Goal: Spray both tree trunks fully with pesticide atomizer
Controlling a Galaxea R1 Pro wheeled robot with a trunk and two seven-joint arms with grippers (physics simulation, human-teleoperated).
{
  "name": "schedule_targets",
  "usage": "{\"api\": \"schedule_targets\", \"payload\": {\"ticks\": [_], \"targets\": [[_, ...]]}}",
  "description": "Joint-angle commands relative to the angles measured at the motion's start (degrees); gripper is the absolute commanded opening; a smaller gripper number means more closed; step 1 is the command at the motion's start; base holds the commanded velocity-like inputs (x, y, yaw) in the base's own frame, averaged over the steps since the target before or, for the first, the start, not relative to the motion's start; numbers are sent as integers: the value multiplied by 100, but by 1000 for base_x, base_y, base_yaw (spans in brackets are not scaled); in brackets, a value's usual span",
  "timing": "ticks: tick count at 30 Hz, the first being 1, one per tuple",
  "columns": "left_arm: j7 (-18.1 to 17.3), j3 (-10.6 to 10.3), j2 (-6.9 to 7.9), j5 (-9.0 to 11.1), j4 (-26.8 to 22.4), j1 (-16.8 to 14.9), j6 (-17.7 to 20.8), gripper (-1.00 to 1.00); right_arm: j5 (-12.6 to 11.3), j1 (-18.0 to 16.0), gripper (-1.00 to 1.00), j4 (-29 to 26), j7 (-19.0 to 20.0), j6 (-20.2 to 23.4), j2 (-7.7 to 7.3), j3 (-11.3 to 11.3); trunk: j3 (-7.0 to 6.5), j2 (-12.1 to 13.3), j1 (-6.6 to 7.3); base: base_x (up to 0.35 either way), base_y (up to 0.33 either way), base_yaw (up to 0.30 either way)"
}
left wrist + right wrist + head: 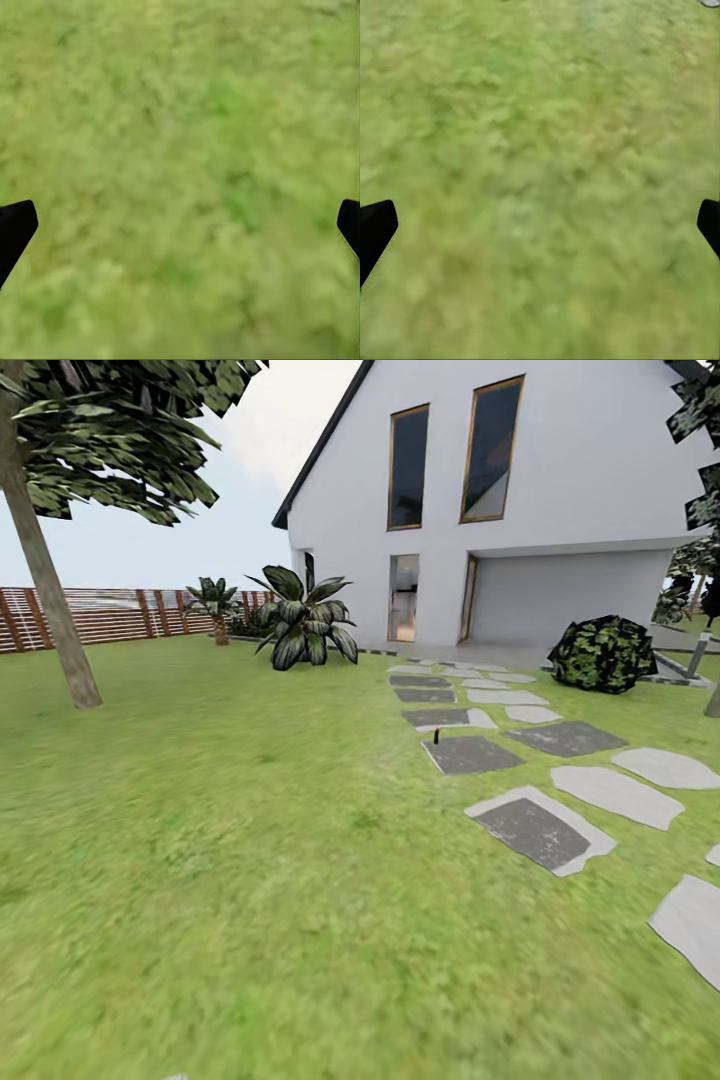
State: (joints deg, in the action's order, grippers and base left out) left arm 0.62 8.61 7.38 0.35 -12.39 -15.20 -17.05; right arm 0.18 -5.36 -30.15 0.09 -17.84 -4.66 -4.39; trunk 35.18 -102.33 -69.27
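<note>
1. Grass floor (230,880) spreads green-yellow ahead; grey stepping stones (540,830) run toward the white house (560,510).
2. Small dark upright item (437,737), perhaps the atomizer, stands beside one stone.
3. Pale-trunked tree (55,610) rises left, near the brown slat fence (120,615).
4. Left jaws (180,225) and right jaws (540,225) are spread apart over bare grass.

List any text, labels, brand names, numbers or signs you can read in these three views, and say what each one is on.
None: no readable text, label, number or sign in any view.
House: plain white walls, dark windows, no number or sign.
Fence: bare brown slats.
Stepping stones: unmarked grey slabs.
Small dark object by the stones: too small to tell whether it bears a label.
Both wrist views: blurry grass, with jaws spread wide.
</note>
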Motion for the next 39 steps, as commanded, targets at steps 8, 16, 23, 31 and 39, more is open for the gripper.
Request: {"api": "schedule_targets", "payload": {"ticks": [8, 16, 23, 31, 39], "targets": [[0, 0, 0, 0, 0, 0, 0, 100, 0, 0, 100, 0, 0, 0, 0, 0, 0, 0, 0, 344, 0, -152], [0, 0, 0, 1, 0, 0, 0, 100, 0, 0, 100, 0, 0, 0, 0, 0, 0, 0, 0, 344, 0, -280], [0, 0, 0, 1, 3, 0, 0, 100, 0, 0, 100, 0, 0, 0, 0, -1, 0, 0, 0, 344, 0, -137], [0, 0, 0, 0, 6, 0, 0, 100, 5, 0, 100, 16, -2, 0, -23, 0, 0, 0, 0, 344, 0, -5], [3, 2, 0, 5, 6, 0, 0, 100, 9, 0, 100, 18, 0, 9, -26, 0, 0, 0, 0, 344, 0, 0]]}}
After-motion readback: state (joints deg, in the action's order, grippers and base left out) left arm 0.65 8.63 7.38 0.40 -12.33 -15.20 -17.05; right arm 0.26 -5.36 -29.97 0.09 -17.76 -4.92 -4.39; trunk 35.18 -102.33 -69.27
